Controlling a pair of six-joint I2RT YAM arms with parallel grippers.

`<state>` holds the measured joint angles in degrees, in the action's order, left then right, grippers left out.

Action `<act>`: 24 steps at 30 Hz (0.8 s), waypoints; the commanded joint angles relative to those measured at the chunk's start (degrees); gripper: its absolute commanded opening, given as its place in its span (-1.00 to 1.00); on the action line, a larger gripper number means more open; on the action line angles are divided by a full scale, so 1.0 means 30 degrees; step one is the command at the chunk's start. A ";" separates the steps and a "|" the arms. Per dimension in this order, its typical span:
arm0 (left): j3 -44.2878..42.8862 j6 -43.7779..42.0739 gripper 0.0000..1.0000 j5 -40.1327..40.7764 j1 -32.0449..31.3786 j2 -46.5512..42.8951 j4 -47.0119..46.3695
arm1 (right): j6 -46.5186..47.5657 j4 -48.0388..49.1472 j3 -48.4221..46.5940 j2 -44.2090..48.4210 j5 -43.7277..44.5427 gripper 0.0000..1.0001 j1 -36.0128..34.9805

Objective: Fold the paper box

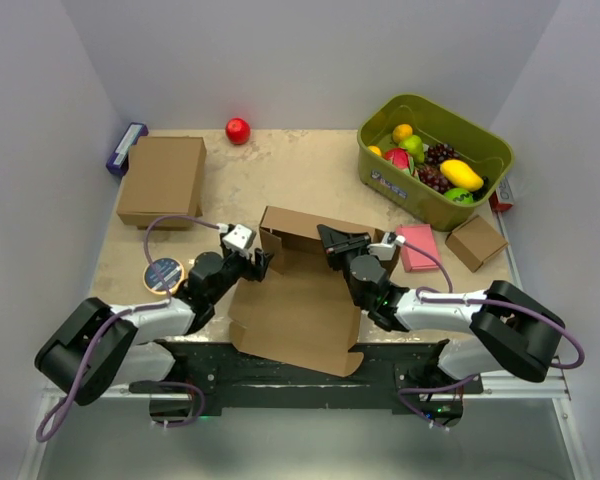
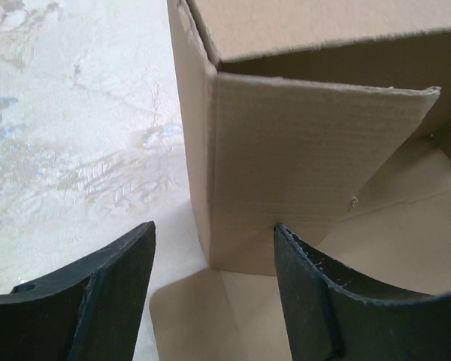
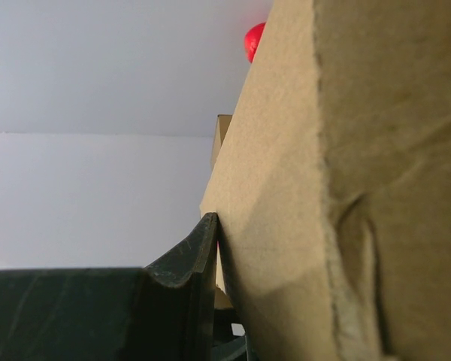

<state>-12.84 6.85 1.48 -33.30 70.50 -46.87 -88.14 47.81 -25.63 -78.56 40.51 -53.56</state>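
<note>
**While the right hand [image 1: 327, 238] pinches its back wall, the paper box [image 1: 298, 312] sits half-raised on the worktop [image 1: 300, 165]**

Where my 2 arms meet, at the front-middle of the worktop, the paper box lies mostly as a flat brown sheet. Its near edge lies over the dark rail [image 1: 400, 362] that carries the arm bases. Only the far wall stands upright, and a short side flap is turned in at its left corner.

My right hand is clamped on that wall near its middle. On the right wrist camera, 1 finger [image 3: 201, 252] presses flat against the cardboard [image 3: 346, 188], and the other is hidden behind the panel.

My left hand [image 1: 259, 262] is released, with its jaws spread wide and nothing gripped. Through the left wrist camera I see the hand [image 2: 214, 227] pointing at the box's left corner [image 2: 301, 150]. The left finger sits outside the wall over bare worktop, and the right finger sits in front of the turned-in flap. I cannot tell whether that finger touches the flap.

Further out, a closed brown box [image 1: 162, 180] sits at the back left, well apart from the sheet. A round blue tin [image 1: 164, 273] lies just beside my left arm. A red ball [image 1: 238, 130] rests against the back edge. At the back right a green bin [image 1: 380, 160] holds fruit [image 1: 460, 175]. In front of the bin, a pink pad [image 1: 417, 247] and a small cardboard cube [image 1: 476, 242] lie near each other.
</note>
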 commanded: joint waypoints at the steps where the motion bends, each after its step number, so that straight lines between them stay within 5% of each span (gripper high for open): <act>1: -0.1342 -0.0905 0.34 -0.0926 0.0435 0.0932 -0.2773 | 0.1137 -0.1289 -0.0539 0.0056 -0.0115 -0.62 0.0041; 24: -0.2165 -0.2079 0.02 0.0154 0.0465 0.4097 -0.4939 | 0.0815 -0.1435 -0.0978 -0.0061 -0.1403 -0.62 0.0012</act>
<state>-17.91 2.81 -0.08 -32.27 82.08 -55.27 -87.33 46.52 -26.81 -78.56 37.71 -53.19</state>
